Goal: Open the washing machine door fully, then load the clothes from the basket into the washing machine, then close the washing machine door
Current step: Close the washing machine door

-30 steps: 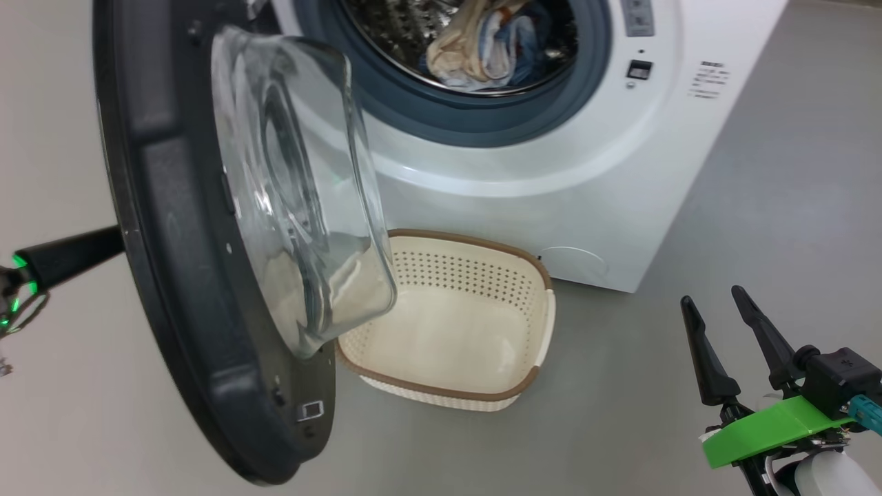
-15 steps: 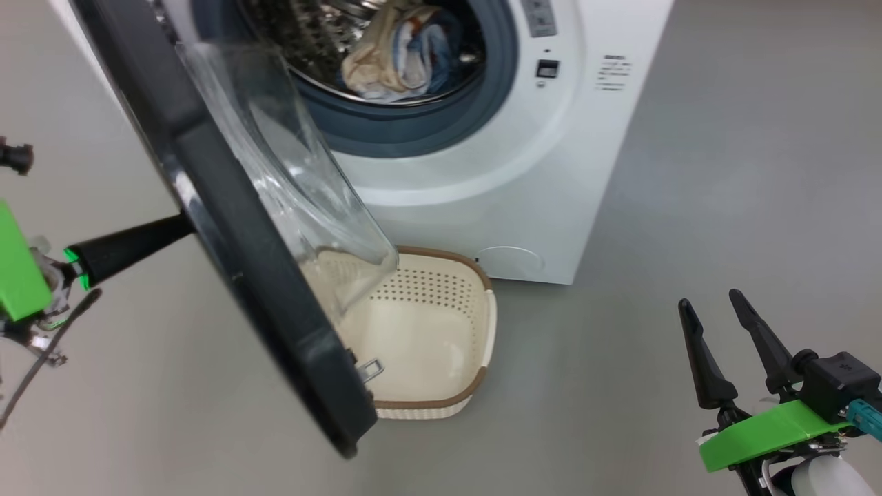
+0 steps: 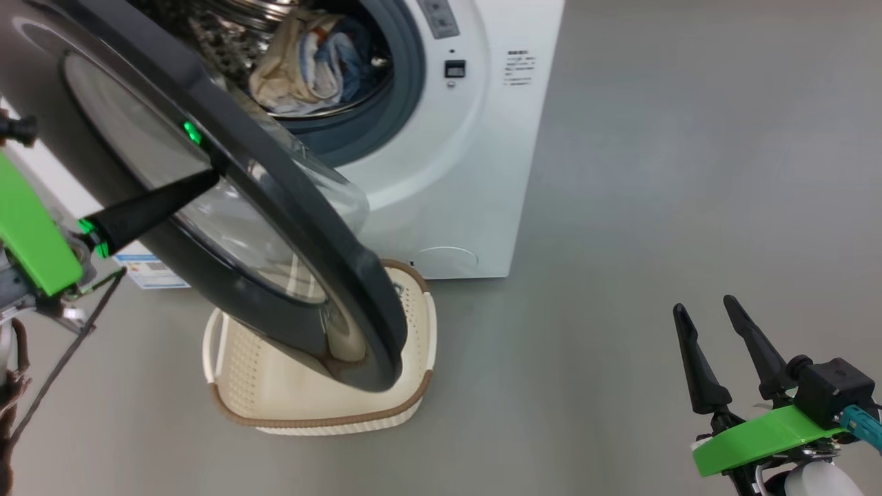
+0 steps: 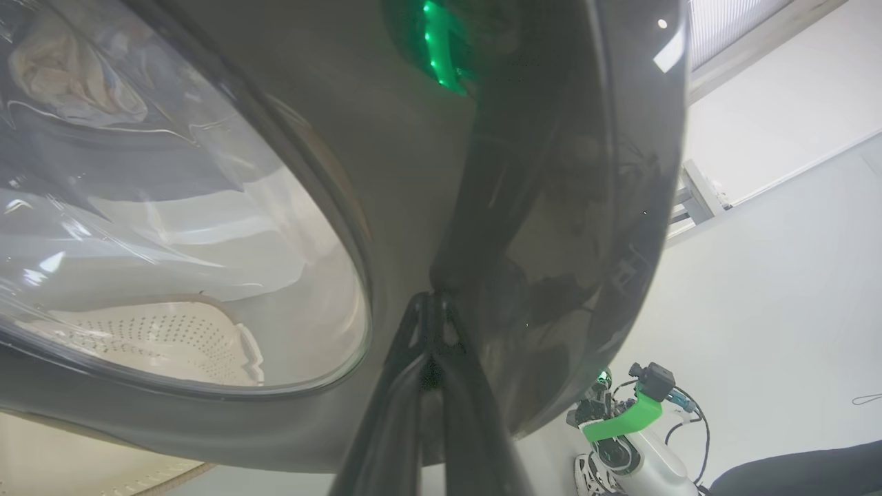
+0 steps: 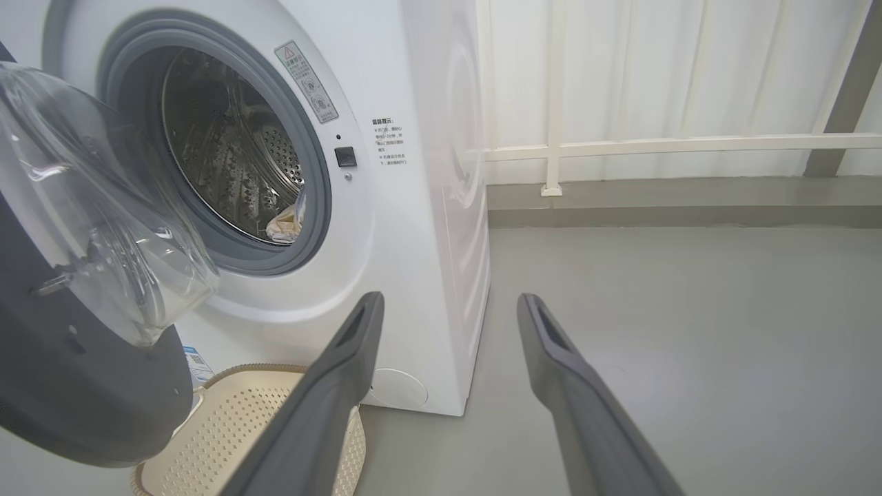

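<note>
even bright light, sharp (wrist edges warped)

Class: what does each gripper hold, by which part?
Nothing. The shut left gripper touches the washing machine door on its black rim; the open right gripper is empty.

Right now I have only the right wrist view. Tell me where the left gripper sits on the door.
Observer: The left gripper is shut, its tips pressed against the glossy outer rim of the washing machine door.
Operator: Report what's loaded; I see just a cream scrap.
Observer: The clothes lie inside the washing machine, cream with blue fabric beside it.
Operator: Check the basket's near half.
Observer: In the head view, the floor of the basket that shows past the door is bare.
</note>
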{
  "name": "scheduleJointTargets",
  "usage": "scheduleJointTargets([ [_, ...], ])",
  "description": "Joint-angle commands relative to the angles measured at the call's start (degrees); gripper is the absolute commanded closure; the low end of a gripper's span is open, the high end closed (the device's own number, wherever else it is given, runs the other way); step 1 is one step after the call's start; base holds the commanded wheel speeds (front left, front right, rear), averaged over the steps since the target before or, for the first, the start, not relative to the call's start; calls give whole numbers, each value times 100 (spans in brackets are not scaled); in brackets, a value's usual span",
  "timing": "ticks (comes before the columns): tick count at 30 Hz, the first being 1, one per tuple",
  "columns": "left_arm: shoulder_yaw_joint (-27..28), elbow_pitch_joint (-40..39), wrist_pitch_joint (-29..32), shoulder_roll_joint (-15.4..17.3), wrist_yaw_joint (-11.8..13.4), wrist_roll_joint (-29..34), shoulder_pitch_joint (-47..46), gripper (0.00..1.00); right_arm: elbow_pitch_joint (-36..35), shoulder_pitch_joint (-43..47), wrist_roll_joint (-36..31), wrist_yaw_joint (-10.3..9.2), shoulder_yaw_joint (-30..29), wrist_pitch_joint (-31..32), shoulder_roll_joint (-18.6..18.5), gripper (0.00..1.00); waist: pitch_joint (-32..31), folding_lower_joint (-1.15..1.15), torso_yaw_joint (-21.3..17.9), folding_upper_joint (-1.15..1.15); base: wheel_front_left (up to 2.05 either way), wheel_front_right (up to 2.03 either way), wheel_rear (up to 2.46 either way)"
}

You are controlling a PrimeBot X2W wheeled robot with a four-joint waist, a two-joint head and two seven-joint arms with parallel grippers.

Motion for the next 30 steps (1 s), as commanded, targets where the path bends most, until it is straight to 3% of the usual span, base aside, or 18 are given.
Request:
scheduleJointTargets([
  [1, 185, -121, -138, 198, -46, 118, -390, 100, -158, -12, -63, 25, 90, -47, -42, 0, 84, 0, -197, 0, 0, 0, 0],
  [5, 147, -2, -549, 227, -47, 320, -575, 100, -183, -80, -71, 25, 90, -47, 17, 0, 192, 0, -408, 0, 0, 0, 0],
  [13, -35, 135, -759, 318, -47, 307, -664, 100, -193, -96, -82, 25, 39, -47, 57, 0, 263, 0, -500, 0, 0, 0, 0],
  [30, 8, 111, -1402, 622, -47, -33, 267, 100, -135, -31, -87, 25, 60, -47, 32, 0, 56, 0, -100, 0, 0, 0, 0],
])
